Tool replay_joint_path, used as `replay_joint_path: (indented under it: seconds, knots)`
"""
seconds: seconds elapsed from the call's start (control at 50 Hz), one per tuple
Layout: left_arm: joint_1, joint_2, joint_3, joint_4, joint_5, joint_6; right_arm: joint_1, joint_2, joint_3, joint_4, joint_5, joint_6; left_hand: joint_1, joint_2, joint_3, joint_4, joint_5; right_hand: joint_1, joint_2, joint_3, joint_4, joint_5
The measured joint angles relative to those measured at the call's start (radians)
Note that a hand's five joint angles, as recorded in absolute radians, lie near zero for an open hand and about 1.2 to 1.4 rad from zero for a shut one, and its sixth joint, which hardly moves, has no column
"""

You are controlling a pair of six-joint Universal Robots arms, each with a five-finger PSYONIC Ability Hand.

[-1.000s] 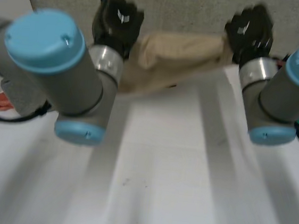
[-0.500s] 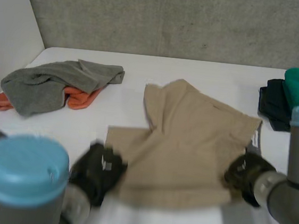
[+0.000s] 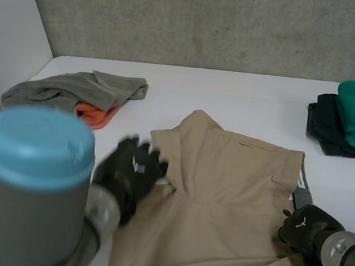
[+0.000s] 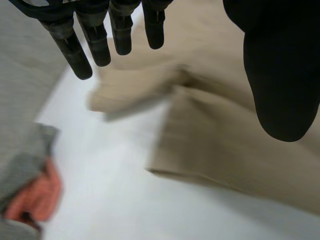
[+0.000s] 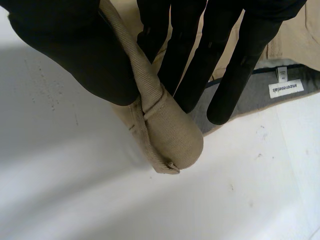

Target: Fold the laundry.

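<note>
Tan shorts [image 3: 222, 195] lie spread on the white table [image 3: 244, 102], reaching from the middle to its near edge. My left hand [image 3: 129, 172] hovers at their left edge with straight fingers [image 4: 95, 37] and holds nothing; the tan cloth [image 4: 225, 135] lies beneath it. My right hand [image 3: 307, 229] is at the near right corner of the shorts. In the right wrist view its thumb and fingers [image 5: 185, 50] pinch a rolled hem of the tan cloth [image 5: 167, 130].
A grey garment [image 3: 74, 90] over an orange one [image 3: 96, 117] lies at the table's left, also seen as the grey garment [image 4: 17, 165] and the orange one [image 4: 35, 200]. Dark and teal folded clothes [image 3: 350, 122] are stacked at the right edge. A grey wall stands behind.
The shorts came down from hanging between both raised hands onto the table. My left hand let go of the cloth and opened. My right hand kept its grip and moved nearer.
</note>
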Motion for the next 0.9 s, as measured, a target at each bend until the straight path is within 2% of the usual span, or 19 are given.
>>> replay_joint_path:
  seconds: [0.12, 0.16, 0.2, 0.32, 0.36, 0.44, 0.48, 0.56, 0.58, 0.6, 0.62, 0.76, 0.9]
  knots:
    - [0.083, -0.098, 0.141, 0.117, 0.037, 0.005, 0.001, 0.002, 0.016, -0.028, -0.007, 0.004, 0.002, 0.000, 0.000, 0.000, 0.000, 0.000, 0.000, 0.000, 0.000, 0.000]
    - [0.117, -0.157, 0.196, 0.169, 0.090, 0.006, 0.002, 0.004, 0.020, -0.039, -0.007, 0.005, 0.004, 0.000, 0.000, 0.002, 0.002, 0.000, 0.000, 0.000, 0.000, 0.000]
    - [0.160, -0.236, 0.257, 0.224, 0.178, 0.008, 0.004, 0.007, 0.027, -0.055, -0.007, 0.006, 0.057, 0.038, 0.032, 0.045, 0.045, 0.000, 0.000, 0.000, 0.000, 0.000]
    - [0.252, -0.427, 0.409, 0.287, 0.392, 0.012, 0.004, 0.012, 0.040, -0.082, -0.007, 0.007, 0.135, 0.111, 0.103, 0.119, 0.118, 0.000, 0.000, 0.000, 0.000, 0.000]
    - [0.272, -0.487, 0.459, 0.291, 0.440, 0.016, 0.004, 0.013, 0.044, -0.089, -0.006, 0.007, 0.158, 0.136, 0.132, 0.145, 0.145, 0.000, 0.000, 0.000, 0.000, 0.000]
    - [0.288, -0.579, 0.537, 0.287, 0.476, 0.032, 0.003, 0.021, 0.047, -0.101, -0.005, 0.007, 0.226, 0.208, 0.206, 0.217, 0.219, 0.000, 0.000, 0.000, 0.000, 0.000]
    - [0.290, -0.615, 0.567, 0.281, 0.478, 0.047, 0.002, 0.027, 0.047, -0.105, -0.005, 0.007, 0.355, 0.314, 0.311, 0.323, 0.322, 0.000, 0.000, 0.000, 0.000, 0.000]
    - [0.290, -0.652, 0.594, 0.262, 0.465, 0.084, 0.000, 0.035, 0.047, -0.111, -0.005, 0.007, 0.718, 0.672, 0.650, 0.662, 0.650, 0.000, 0.000, 0.000, 0.000, 0.000]
    - [0.291, -0.656, 0.594, 0.253, 0.457, 0.094, -0.001, 0.037, 0.046, -0.112, -0.005, 0.007, 0.881, 0.836, 0.827, 0.842, 0.820, 0.000, 0.000, 0.000, 0.000, 0.000]
    - [0.291, -0.657, 0.594, 0.246, 0.451, 0.100, -0.001, 0.037, 0.045, -0.113, -0.005, 0.007, 0.881, 0.836, 0.827, 0.842, 0.820, 0.000, 0.000, 0.000, 0.000, 0.000]
    - [0.291, -0.656, 0.592, 0.238, 0.442, 0.106, -0.001, 0.037, 0.045, -0.113, -0.005, 0.007, 0.953, 0.944, 0.931, 0.948, 0.921, 0.000, 0.000, 0.000, 0.000, 0.000]
    - [0.281, -0.579, 0.528, 0.193, 0.319, 0.118, -0.002, 0.038, 0.037, -0.125, -0.005, 0.007, 0.953, 0.969, 0.958, 0.976, 0.932, 0.000, 0.000, 0.000, 0.000, 0.000]
    - [0.267, -0.432, 0.396, 0.248, 0.169, 0.119, -0.001, 0.038, 0.035, -0.134, -0.005, 0.007, 0.953, 0.970, 0.958, 0.979, 0.932, 0.000, 0.000, 0.000, 0.000, 0.000]
